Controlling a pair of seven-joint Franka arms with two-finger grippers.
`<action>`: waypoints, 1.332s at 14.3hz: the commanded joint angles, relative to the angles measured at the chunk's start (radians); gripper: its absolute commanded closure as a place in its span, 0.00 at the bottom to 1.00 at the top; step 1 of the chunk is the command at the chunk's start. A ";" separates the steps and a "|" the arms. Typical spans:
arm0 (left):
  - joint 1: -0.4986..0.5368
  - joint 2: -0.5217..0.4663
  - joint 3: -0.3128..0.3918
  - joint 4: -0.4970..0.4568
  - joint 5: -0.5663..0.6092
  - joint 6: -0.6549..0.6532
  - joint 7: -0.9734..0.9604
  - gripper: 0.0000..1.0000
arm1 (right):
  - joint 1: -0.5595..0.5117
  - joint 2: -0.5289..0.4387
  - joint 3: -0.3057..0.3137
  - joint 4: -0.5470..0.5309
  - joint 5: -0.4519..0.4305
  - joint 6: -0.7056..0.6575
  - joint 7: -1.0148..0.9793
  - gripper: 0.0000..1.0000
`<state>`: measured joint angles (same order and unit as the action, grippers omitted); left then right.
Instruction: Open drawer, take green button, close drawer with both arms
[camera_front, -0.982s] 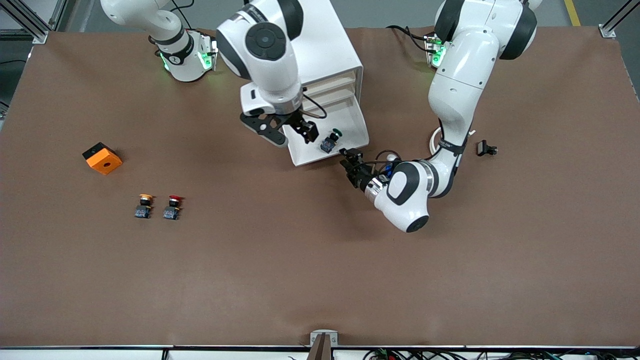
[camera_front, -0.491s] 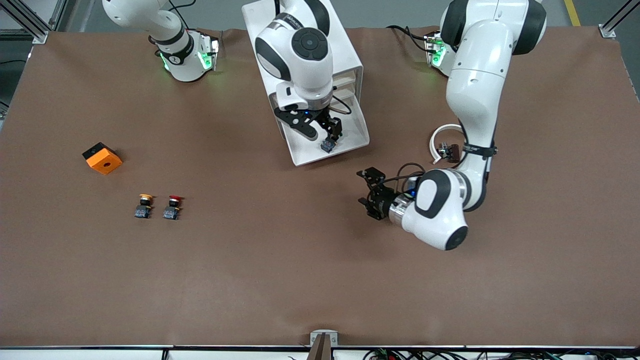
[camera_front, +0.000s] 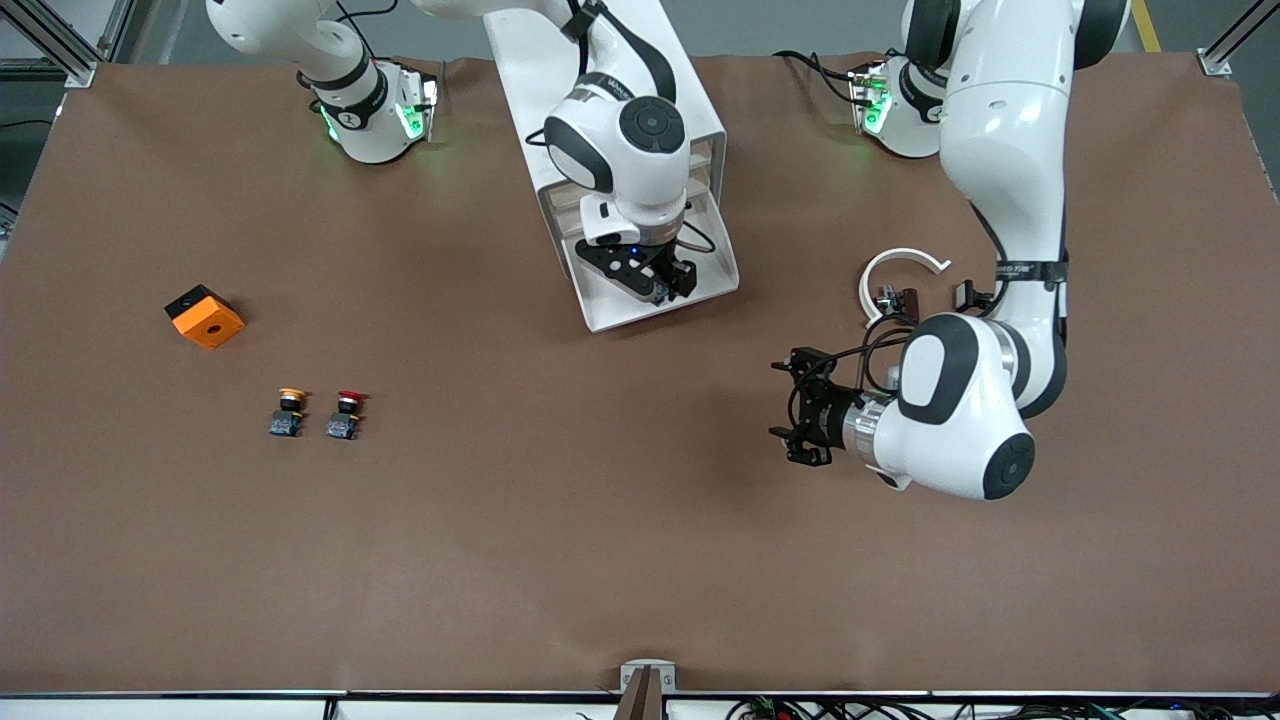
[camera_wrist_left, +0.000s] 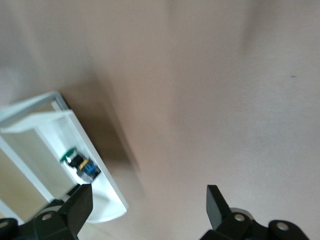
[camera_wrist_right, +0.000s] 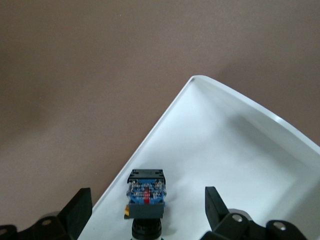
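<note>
The take step is in hand: the button lies in the open drawer, between the right gripper's spread fingers, seemingly ungrasped. Closing is called for next. The left gripper waits open over the desk, beside the drawer.

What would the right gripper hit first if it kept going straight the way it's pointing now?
Probably the button: the right gripper hangs open over the pulled-out drawer, pointing down, with the button lying between its fingers. The drawer floor comes next. How far above it is unclear.
</note>
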<state>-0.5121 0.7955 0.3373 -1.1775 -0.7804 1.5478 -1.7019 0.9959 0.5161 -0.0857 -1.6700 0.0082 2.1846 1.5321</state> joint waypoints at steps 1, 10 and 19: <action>-0.019 -0.054 0.019 -0.013 0.059 0.003 0.044 0.00 | 0.010 0.025 -0.008 0.027 -0.022 0.001 0.020 0.00; -0.020 -0.142 0.017 -0.016 0.162 0.009 0.239 0.00 | 0.038 0.079 -0.006 0.041 -0.056 0.021 0.011 0.00; -0.094 -0.194 0.008 -0.047 0.343 0.124 0.855 0.00 | 0.037 0.081 -0.006 0.041 -0.051 0.020 0.000 0.53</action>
<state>-0.5743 0.6289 0.3450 -1.1833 -0.4742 1.6330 -0.9399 1.0245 0.5815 -0.0856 -1.6479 -0.0243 2.2069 1.5295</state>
